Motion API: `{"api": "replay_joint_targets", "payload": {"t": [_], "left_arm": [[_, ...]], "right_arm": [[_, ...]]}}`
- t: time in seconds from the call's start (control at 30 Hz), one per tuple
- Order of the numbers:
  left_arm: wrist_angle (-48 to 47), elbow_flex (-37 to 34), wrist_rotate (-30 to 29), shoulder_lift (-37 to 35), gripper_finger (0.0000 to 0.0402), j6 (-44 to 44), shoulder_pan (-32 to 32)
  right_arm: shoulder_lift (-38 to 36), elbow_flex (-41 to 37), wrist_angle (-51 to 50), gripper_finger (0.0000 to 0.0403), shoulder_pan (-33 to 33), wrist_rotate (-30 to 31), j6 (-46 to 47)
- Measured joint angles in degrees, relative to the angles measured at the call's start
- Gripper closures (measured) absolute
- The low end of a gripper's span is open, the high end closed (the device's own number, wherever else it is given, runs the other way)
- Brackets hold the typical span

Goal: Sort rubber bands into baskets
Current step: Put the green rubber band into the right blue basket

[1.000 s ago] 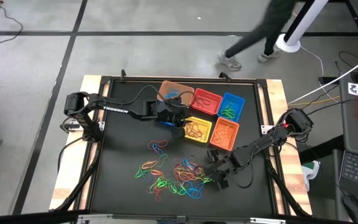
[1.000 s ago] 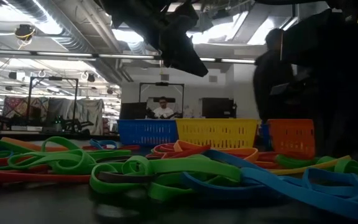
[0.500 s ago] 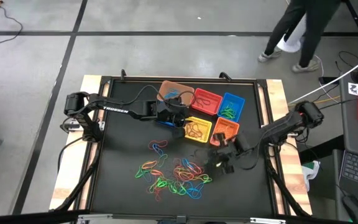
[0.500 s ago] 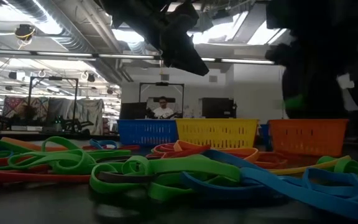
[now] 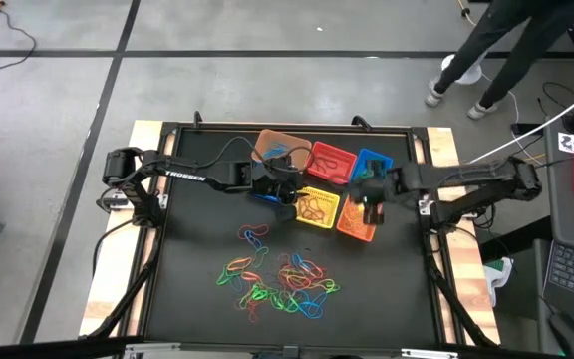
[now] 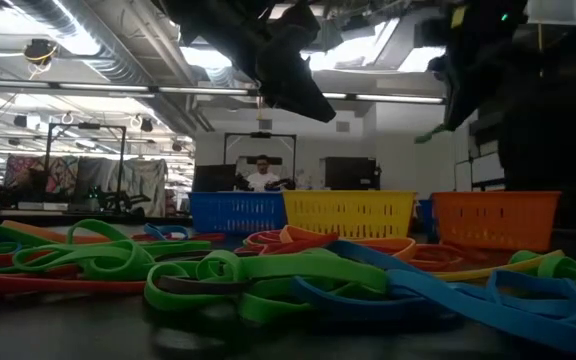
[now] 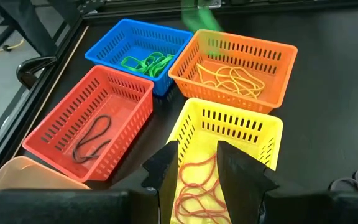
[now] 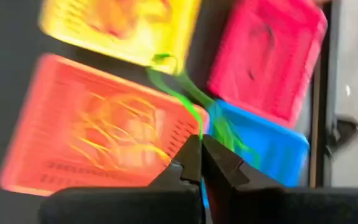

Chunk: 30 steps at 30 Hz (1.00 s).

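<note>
My right gripper (image 5: 368, 201) hangs above the orange basket (image 5: 359, 217) and the blue basket (image 5: 374, 168), shut on a green rubber band (image 8: 178, 84). The low view shows that band (image 6: 429, 133) dangling high over the baskets. My left gripper (image 7: 195, 163) hovers open over the yellow basket (image 7: 229, 140), with nothing between its fingers. A red basket (image 5: 330, 161) and a tan-orange basket (image 5: 279, 146) stand beside these. The loose rubber bands (image 5: 282, 279) lie in a pile on the black mat nearer the front edge. My right gripper pinches the green band at one spot of its loop (image 8: 199, 132) between its two fingertips. The fingers slant steeply down from above. The band is lifted clear and trails slack from the tips over the baskets.
A second blue basket (image 5: 264, 195) shows partly under my left arm. The blue basket (image 7: 140, 53) holds green bands, the orange one (image 7: 235, 68) yellow bands, the red one (image 7: 92, 124) a dark band. A person (image 5: 506, 45) walks beyond the table's far right corner.
My right gripper has risen from the pile of bands and swung toward the table's far edge, tipping more steeply down. It now hangs above the orange and blue baskets. The green band has gone with it, lifted clear of the mat.
</note>
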Motion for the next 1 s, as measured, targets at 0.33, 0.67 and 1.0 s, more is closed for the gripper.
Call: {"api": "replay_joint_targets", "payload": {"t": [0.33,0.67,1.0], "left_arm": [[-3.4,0.0,0.0,-0.6,0.0293,0.1,0.0],[-21.0,0.0,0.3,-5.8,0.0293,-1.4,-1.1],[-37.5,0.0,3.7,-5.4,0.0293,-8.8,-4.9]], "right_arm": [[0.2,-2.9,-1.5,0.0394,-20.9,-1.9,-10.2],[0.2,-6.4,3.3,0.0393,-30.6,-13.4,-12.9],[0.2,-7.4,5.6,0.0349,-30.6,-13.4,-11.2]]}}
